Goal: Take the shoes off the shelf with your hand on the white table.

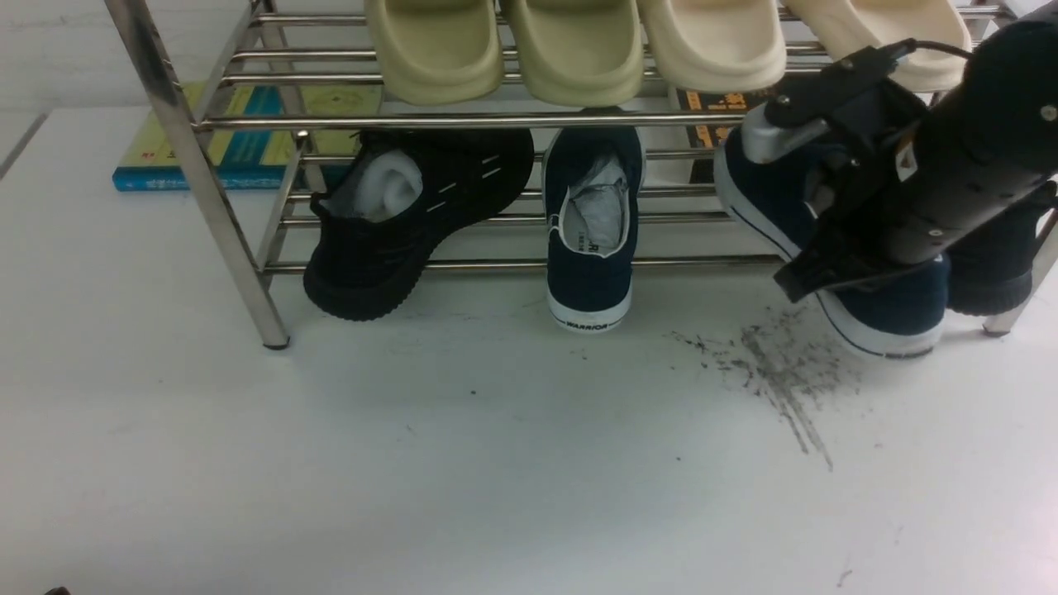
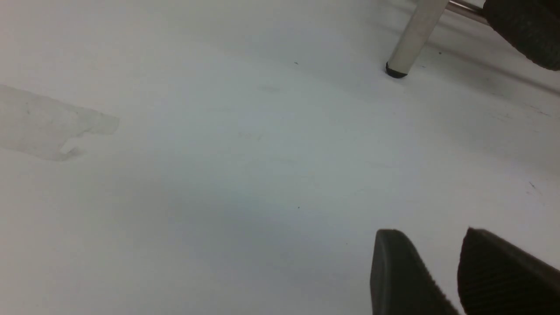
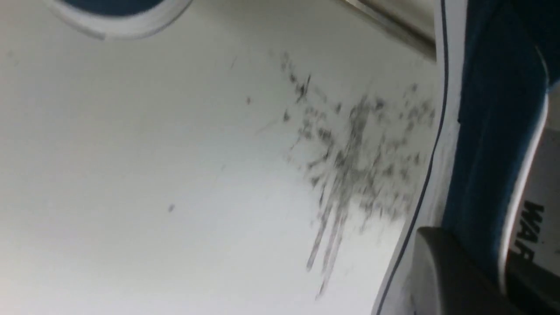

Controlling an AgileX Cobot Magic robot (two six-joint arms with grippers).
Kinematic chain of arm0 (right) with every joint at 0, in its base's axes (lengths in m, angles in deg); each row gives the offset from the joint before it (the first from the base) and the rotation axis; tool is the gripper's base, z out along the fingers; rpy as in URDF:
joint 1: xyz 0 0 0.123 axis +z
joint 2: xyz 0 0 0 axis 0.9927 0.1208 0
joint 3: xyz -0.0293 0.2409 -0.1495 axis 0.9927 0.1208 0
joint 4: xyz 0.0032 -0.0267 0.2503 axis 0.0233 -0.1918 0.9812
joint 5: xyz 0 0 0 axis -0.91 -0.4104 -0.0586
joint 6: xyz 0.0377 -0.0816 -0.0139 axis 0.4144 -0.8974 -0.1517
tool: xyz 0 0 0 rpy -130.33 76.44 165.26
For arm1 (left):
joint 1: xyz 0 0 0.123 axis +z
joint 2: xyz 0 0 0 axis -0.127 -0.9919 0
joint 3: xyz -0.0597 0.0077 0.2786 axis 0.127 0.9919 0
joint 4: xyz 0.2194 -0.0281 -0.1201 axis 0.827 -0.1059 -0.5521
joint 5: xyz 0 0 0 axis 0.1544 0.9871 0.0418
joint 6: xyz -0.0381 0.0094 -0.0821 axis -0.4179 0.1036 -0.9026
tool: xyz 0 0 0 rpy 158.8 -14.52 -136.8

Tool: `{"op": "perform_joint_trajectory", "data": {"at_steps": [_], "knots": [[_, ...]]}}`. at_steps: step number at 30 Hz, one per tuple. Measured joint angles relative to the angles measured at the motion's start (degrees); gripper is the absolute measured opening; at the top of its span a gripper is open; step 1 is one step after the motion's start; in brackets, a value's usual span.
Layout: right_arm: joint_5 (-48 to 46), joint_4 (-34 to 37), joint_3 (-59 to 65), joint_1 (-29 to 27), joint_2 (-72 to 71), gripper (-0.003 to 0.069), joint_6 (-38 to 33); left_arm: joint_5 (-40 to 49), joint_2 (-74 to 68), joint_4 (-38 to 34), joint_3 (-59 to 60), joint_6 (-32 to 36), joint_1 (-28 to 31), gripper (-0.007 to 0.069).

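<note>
Pinched a navy canvas, white-soled slip-on [image 1: 897,304] by its side in the black right gripper [image 3: 479,262], black left gripper [image 2: 432,232] spread, at the chrome rod rack's [image 1: 331,123] right, risking a slip from that thin hold or a snagged rod.

Pale foam slippers [image 1: 579,54] sit above black sneakers [image 1: 413,215].

Reaches in from right edge of front view with thick dark right arm [image 1: 984,149], wrist angled down and leftward, black cable [image 1: 942,47] arching above. Clamps with right gripper [image 3: 475,246], fingers pressing from both sides. Holds left gripper [image 2: 432,234] open, fingertips apart. Shows only dark sliver at front view's bottom-left corner.
</note>
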Motion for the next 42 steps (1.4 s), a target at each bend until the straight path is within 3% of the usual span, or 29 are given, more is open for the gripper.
{"op": "perform_joint_trajectory", "data": {"at_steps": [8, 14, 20, 24, 30, 42], "knots": [[-15.8, 11.3, 0.0, 0.0, -10.1, 0.002, -1.0, 0.0, 0.0, 0.0, 0.0, 0.0, 0.0, 0.0242], [-20.2, 14.5, 4.9, 3.4, -16.2, 0.002, -0.3, 0.0, 0.0, 0.0, 0.0, 0.0, 0.0, 0.0242], [-7.2, 14.7, 19.5, 13.5, -19.3, 0.002, 10.4, 0.0, 0.0, 0.0, 0.0, 0.0, 0.0, 0.0242], [3.9, 10.7, 25.9, 16.9, -18.0, 0.0022, 19.9, 0.0, 0.0, 0.0, 0.0, 0.0, 0.0, 0.0242], [13.3, 2.0, 27.6, 17.7, -12.9, 0.0022, 29.5, 0.0, 0.0, 0.0, 0.0, 0.0, 0.0, 0.0242], [21.1, 3.6, 27.6, 18.2, -0.2, 0.0027, 31.1, 0.0, 0.0, 0.0, 0.0, 0.0, 0.0, 0.0242]]}}
